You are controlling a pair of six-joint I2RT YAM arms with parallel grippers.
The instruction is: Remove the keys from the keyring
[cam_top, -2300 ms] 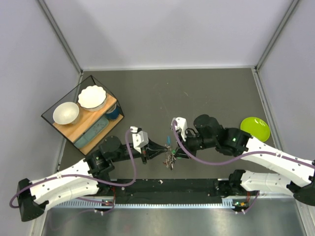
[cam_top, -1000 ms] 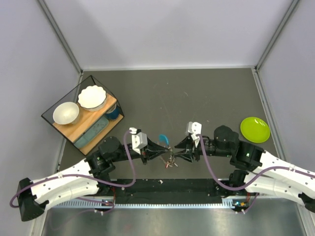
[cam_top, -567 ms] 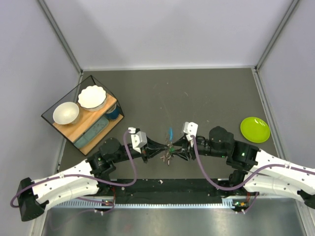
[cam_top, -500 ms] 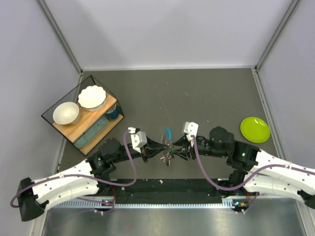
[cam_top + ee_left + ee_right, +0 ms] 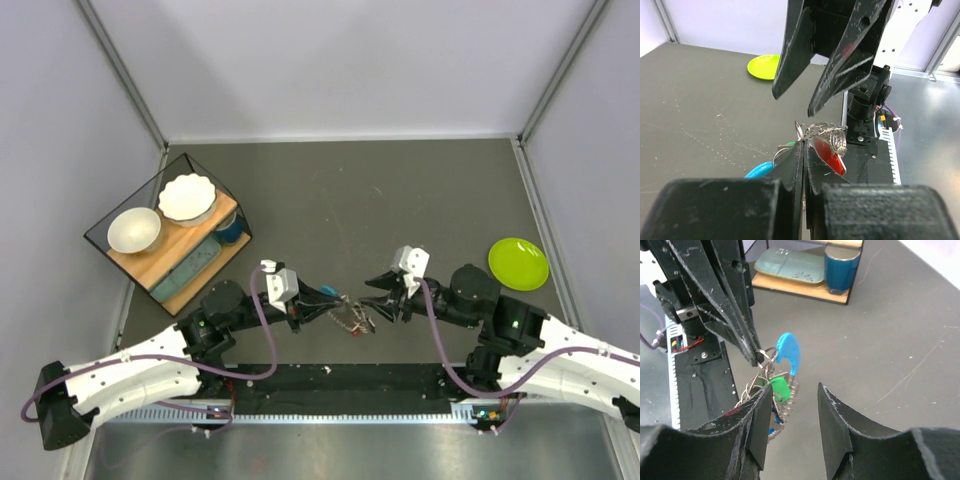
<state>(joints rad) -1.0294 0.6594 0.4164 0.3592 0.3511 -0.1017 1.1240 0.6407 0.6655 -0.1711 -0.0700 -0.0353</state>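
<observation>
Dark grey worktop (image 5: pixel 400 190), pale walls on three sides. Wire rack (image 5: pixel 168 232) with two white bowls (image 5: pixel 160 215) by the left edge, lime plate (image 5: pixel 518 262) by the right edge; neither is in play.

Left gripper (image 5: pixel 804 150): jaws pressed together, pinching the keyring (image 5: pixel 769 356) at their tips. The keys (image 5: pixel 358 320) hang from it in one bunch, lifted off the worktop near the middle of the near edge. The wrist views show blue, green, red and cyan heads, all clustered on the wire loops.

Right gripper (image 5: pixel 380 295): jaws spread and holding nothing, facing the left one, tips just beside the bunch. I can't tell whether a finger brushes the green head.

Progress: looks like nothing is removed yet. No loose key is visible on the worktop, and every coloured head I can make out sits with the ring. What's done is the ring being held steady. Every key is left to work off, most likely with the right gripper grabbing one head first. The exact key count is unclear, since the bunch overlaps.
</observation>
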